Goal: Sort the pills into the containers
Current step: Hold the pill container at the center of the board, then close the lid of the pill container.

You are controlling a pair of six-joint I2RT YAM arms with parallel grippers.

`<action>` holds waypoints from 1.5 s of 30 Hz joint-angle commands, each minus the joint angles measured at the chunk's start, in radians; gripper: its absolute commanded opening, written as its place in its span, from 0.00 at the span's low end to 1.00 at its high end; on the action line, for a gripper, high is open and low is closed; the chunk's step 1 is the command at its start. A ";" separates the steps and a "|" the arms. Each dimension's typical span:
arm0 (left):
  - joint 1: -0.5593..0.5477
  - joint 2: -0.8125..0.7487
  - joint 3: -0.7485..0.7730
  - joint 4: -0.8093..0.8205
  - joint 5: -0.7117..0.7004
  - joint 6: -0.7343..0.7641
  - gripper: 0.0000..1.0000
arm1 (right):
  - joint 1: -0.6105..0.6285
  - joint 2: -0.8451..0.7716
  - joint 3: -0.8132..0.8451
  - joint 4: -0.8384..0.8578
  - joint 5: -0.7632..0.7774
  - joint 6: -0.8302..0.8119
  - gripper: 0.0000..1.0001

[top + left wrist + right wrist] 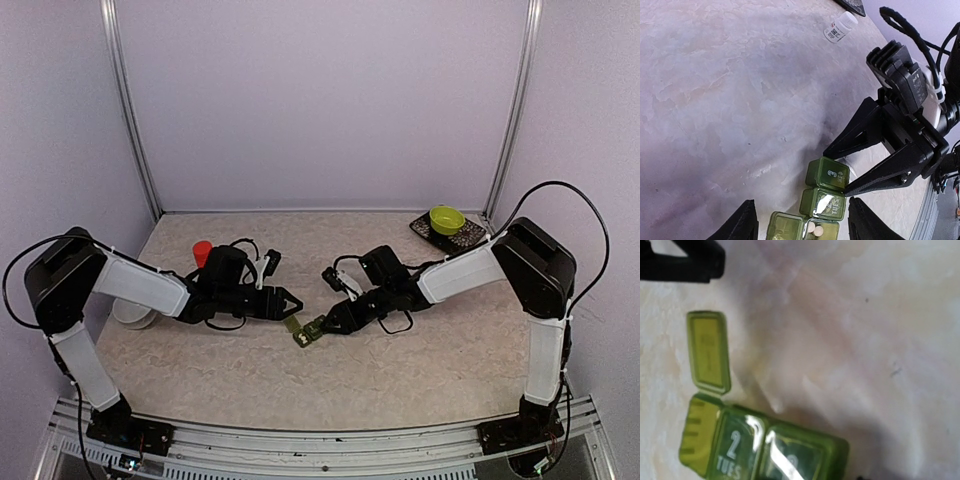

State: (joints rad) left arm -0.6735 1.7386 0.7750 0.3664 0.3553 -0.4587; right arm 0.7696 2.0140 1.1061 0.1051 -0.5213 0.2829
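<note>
The containers [304, 334] lie long-ways with one end right by the open left gripper [296, 301] and the other end box sitting between the spread fingers [880, 176] of the right gripper [321, 324].

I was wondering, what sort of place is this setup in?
Most likely a robotics lab test cell: plain lilac walls on metal posts, a left arm and right arm bolted at the edge of a marble-patterned tabletop, and props like the green containers.
</note>
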 commanded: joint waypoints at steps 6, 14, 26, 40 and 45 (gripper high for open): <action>0.000 0.002 -0.011 0.024 0.024 0.002 0.60 | 0.007 0.024 0.062 0.005 -0.012 0.006 0.51; 0.000 0.005 -0.026 0.030 0.034 0.003 0.60 | 0.007 0.056 0.091 -0.009 0.004 0.015 0.48; -0.018 -0.018 -0.050 0.043 0.061 0.000 0.60 | 0.007 0.065 0.081 -0.015 0.011 0.017 0.37; -0.090 -0.104 -0.077 0.025 0.037 -0.026 0.59 | 0.007 0.064 0.079 -0.021 0.025 0.029 0.31; -0.118 -0.100 -0.079 0.017 0.029 -0.034 0.60 | 0.007 0.062 0.078 -0.025 0.029 0.030 0.31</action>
State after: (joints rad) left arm -0.7719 1.6493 0.7052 0.3851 0.3988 -0.4763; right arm 0.7696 2.0632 1.1816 0.1078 -0.5190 0.3145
